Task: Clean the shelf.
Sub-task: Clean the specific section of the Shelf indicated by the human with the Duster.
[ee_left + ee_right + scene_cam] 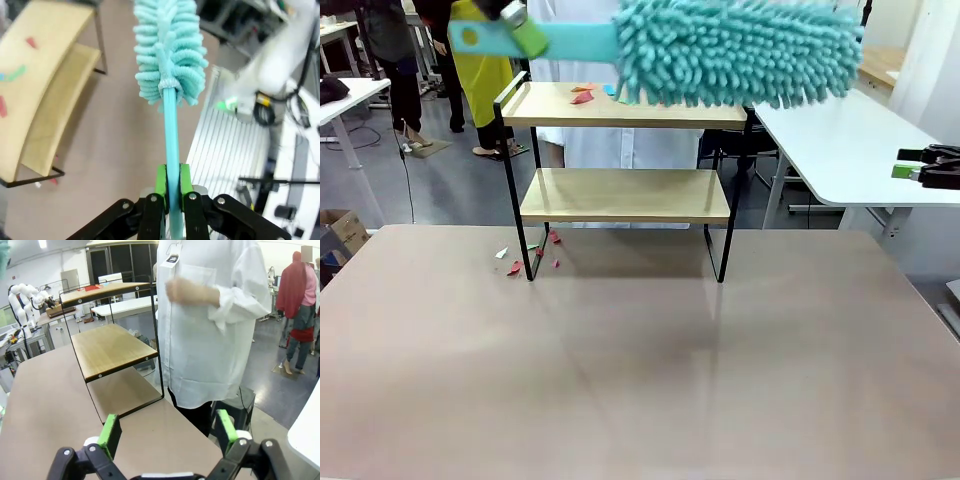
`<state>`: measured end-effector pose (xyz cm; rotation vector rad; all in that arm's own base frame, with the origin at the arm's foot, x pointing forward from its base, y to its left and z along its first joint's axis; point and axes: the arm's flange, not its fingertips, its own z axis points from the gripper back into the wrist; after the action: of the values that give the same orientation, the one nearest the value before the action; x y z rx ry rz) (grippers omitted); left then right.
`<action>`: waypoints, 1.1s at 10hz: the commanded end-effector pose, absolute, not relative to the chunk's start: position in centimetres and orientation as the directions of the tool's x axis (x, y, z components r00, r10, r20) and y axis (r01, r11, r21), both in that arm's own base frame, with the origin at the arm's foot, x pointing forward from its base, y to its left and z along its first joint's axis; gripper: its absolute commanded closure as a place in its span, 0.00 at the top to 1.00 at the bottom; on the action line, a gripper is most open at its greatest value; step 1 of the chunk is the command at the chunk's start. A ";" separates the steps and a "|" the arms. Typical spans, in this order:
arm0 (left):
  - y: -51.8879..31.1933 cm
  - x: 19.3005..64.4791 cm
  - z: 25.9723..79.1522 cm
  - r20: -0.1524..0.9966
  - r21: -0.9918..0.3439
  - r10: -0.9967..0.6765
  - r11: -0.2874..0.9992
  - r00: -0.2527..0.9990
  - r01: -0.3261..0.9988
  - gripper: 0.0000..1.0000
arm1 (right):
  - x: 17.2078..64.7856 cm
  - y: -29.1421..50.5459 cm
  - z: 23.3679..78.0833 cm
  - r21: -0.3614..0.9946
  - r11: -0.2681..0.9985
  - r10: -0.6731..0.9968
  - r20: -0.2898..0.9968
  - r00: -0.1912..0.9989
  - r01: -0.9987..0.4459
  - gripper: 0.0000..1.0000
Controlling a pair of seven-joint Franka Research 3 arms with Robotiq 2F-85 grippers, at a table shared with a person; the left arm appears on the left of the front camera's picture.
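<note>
My left claw (172,179) is clamped tight on the duster (171,125) handle, held up high on my left. My right claw (167,429) has its jaws spread wide, gripping nothing, seemingly low off to my right.

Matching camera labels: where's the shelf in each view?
Front: shelf upper centre, upright on the far part of the table, its top board just under the duster.
Left wrist: shelf upper left, rolled sideways, seen from above.
Right wrist: shelf left of centre, beside the person in white.
Shared landmark: red scraps on the top board.
</note>
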<state>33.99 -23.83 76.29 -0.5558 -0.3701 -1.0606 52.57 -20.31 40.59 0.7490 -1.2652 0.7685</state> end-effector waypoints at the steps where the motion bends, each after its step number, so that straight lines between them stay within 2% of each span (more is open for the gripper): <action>1: -26.5 34.2 78.2 0.499 -0.247 -0.616 0.573 0.609 0.782 0.13 | 52.6 -20.1 40.9 0.059 0.545 0.091 0.988 0.129 -0.836 1.00; 4: -32.3 34.6 80.3 0.446 -0.184 -0.491 0.768 0.748 0.614 0.13 | 52.6 -20.1 40.9 0.059 0.545 0.091 0.988 0.129 -0.836 1.00; 7: -39.0 35.9 80.7 0.520 -0.073 -0.265 0.934 0.812 0.351 0.13 | 52.6 -20.1 40.9 0.059 0.545 0.091 0.988 0.129 -0.836 1.00; 10: -43.0 37.7 78.9 0.543 -0.069 -0.179 0.964 0.820 0.256 0.13 | 52.6 -20.1 40.9 0.059 0.545 0.091 0.988 0.129 -0.836 1.00; 11: -42.4 37.8 77.3 0.463 -0.057 -0.285 0.936 0.840 0.348 0.13 | 52.6 -20.1 40.9 0.059 0.545 0.091 0.988 0.129 -0.836 1.00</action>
<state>37.41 -42.29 76.42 -0.1482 -0.5289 -0.2786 52.57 -20.31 40.60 0.7490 -1.2653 0.7687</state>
